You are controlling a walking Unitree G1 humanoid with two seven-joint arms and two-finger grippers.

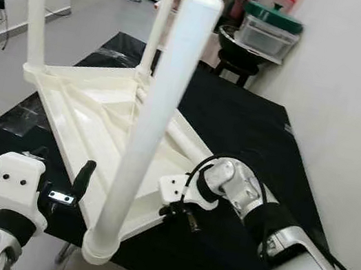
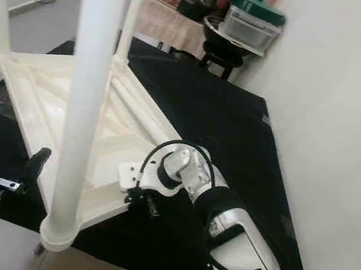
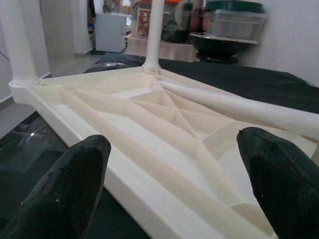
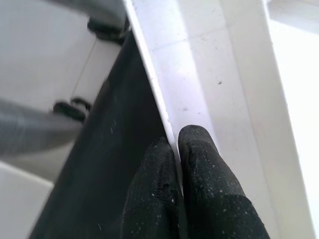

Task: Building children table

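- The left gripper [image 1: 82,177] is at about 8 o'clock in the left eye view, just beside the near edge of the table top. Its two black fingers [image 3: 65,194] are spread wide with nothing between them. They look soft and bumpy, like rubber.
- The table top [image 1: 99,117] is in the middle. It lies upside down on a black cloth [image 1: 251,133]. It is cream plastic, smooth and shiny, with raised ribs that cross underneath.
- Three round legs already stand up from the corners. The near leg [image 1: 156,117] is a long, smooth tube at the 6 o'clock corner.
- A loose leg [image 3: 239,107] lies flat on the table top, not yet put in.
- The right gripper [image 4: 174,164] is at about 4 o'clock. Its fingers are pressed tight on the thin plastic rim of the table top.
- What could go wrong, I think: the near corner hangs a little past the edge of the cloth-covered surface. A hard pull by the right gripper could slide the whole table off.
- The plastic is slippery, so the thin rim could slip out of the pinch.
- The loose leg is round, so it could roll if the table top tips.
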